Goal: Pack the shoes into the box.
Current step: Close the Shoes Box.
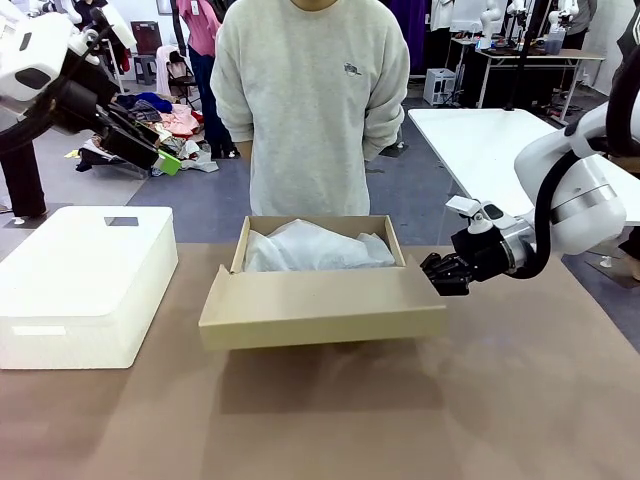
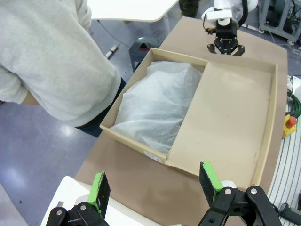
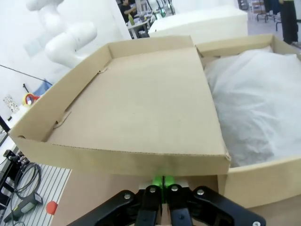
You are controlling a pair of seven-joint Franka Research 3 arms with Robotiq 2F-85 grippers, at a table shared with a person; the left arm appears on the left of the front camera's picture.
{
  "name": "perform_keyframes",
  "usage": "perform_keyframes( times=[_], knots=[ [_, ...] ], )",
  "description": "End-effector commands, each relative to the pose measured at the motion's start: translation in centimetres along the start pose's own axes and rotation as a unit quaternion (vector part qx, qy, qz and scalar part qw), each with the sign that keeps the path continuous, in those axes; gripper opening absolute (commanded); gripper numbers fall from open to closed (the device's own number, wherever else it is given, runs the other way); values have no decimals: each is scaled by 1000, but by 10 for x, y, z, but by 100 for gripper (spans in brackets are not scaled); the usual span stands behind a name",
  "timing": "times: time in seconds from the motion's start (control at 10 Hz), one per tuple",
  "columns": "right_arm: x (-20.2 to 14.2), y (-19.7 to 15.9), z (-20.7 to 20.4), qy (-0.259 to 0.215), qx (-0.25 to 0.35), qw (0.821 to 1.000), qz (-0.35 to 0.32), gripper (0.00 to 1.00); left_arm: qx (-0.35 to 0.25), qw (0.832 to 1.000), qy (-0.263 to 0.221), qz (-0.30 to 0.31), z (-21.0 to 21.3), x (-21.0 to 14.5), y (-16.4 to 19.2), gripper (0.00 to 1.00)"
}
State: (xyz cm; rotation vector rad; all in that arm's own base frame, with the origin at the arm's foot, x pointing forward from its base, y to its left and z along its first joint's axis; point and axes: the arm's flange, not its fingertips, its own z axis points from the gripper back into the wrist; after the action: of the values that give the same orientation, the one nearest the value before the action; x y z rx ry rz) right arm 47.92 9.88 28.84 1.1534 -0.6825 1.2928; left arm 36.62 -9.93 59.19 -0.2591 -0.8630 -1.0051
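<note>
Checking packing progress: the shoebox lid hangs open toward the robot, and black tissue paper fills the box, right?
Not quite: the tissue paper filling the shoebox is white, as the left wrist view shows. The lid does hang open toward the robot.

Bright, even indoor light fills all three views, seemingly from overhead. In the front view the box (image 1: 322,300) casts a soft, diffuse shadow on the table (image 1: 400,420) below its flap, toward the lower centre of the frame. The white block (image 1: 85,280) at left is near overexposed, its top losing detail. Tissue paper (image 3: 254,103) glares pale in the right wrist view. Both wrist views bend straight lines toward the edges; the right wrist's bottom edge is soft.
</note>
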Motion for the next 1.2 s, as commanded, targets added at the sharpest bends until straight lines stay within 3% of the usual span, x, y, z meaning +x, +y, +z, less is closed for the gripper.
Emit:
perform_keyframes(
  times=[0.0, 0.7, 1.1],
  knots=[
    [5, 7, 2, -41, -15, 999, 20, 0, -7, 1000, -5, -6, 0, -1, 2, 100],
    [25, 3, 17, -110, -75, 990, 42, 0, -7, 1000, -5, -6, 0, -1, 2, 100],
    [36, -9, 19, -90, -103, 989, 50, 0, -7, 1000, -5, -6, 0, -1, 2, 100]
  ],
)
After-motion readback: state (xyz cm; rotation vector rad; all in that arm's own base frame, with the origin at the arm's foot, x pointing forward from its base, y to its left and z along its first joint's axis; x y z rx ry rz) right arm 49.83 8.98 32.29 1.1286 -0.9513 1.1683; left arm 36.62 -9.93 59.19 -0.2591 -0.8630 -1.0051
